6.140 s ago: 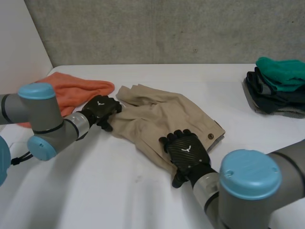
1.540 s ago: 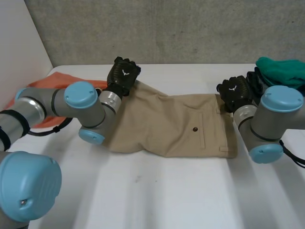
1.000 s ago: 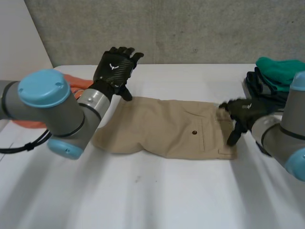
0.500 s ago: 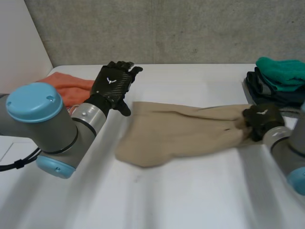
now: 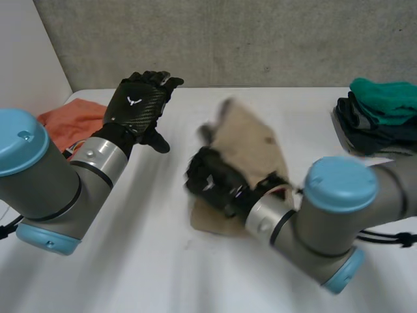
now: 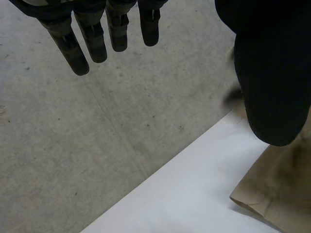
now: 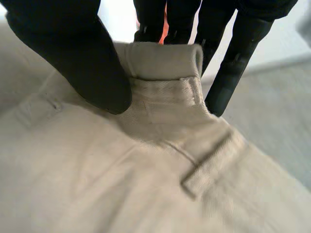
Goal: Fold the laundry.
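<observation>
The khaki shorts (image 5: 251,145) lie bunched at the table's middle, one end lifted and doubled over toward the left. My right hand (image 5: 212,180) is shut on that end. In the right wrist view its thumb (image 7: 73,53) and fingers (image 7: 233,63) pinch the folded waistband of the shorts (image 7: 146,165). My left hand (image 5: 138,103) hovers open above the table, left of the shorts and apart from them. In the left wrist view its fingers (image 6: 92,34) are straight, and a corner of the shorts (image 6: 277,189) lies below the thumb.
An orange cloth (image 5: 64,124) lies at the table's far left. A stack of folded clothes (image 5: 381,116) with a green piece on top sits at the far right. The white table (image 5: 150,267) ends at a grey wall behind.
My right hand has swung from the table's right side to the middle, dragging the waistband end over the rest of the shorts. My left hand has drifted slightly left and stays open.
</observation>
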`<action>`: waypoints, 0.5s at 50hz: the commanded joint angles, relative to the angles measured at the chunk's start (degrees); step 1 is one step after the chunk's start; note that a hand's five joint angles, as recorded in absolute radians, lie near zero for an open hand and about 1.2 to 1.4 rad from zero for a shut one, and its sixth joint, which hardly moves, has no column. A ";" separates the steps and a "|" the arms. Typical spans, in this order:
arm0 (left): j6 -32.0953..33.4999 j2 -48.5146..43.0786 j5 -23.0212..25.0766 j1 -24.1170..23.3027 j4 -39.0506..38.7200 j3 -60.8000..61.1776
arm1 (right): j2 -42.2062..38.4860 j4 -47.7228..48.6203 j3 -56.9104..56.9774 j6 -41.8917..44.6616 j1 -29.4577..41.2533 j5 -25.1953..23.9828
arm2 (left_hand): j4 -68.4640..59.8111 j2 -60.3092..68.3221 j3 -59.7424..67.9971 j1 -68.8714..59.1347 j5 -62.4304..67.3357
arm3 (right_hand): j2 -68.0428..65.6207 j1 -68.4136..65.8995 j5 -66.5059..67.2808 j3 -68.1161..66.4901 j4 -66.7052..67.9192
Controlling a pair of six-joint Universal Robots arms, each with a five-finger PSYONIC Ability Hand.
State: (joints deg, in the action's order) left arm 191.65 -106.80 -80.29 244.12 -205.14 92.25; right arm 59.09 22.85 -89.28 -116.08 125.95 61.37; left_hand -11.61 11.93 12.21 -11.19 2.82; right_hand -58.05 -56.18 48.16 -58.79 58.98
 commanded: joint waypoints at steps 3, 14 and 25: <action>-0.05 0.27 -0.13 1.01 -0.44 -0.84 | -0.57 -2.02 2.09 -6.40 2.72 4.27 | 1.61 -1.93 -2.21 1.19 -2.82 | 48.05 46.18 -48.16 48.79 -48.98; -6.45 -3.32 -0.48 -1.45 0.35 -11.47 | 12.88 -4.20 0.51 -61.16 -8.94 9.38 | 1.06 -1.38 -1.66 0.64 -2.27 | 48.05 46.18 -48.16 48.79 -48.98; -9.98 -19.93 -3.63 -11.38 19.32 -27.47 | 2.97 -21.52 11.39 -57.34 -15.65 10.97 | 0.05 -0.37 -0.65 -0.37 -1.26 | 48.05 46.18 -48.16 48.79 -48.98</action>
State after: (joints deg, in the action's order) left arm 182.00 -118.56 -80.99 236.68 -196.06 71.74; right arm 70.09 9.60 -85.10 -177.56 111.07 72.60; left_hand -11.61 11.93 12.22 -11.19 2.82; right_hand -11.95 -12.74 2.93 -11.96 12.11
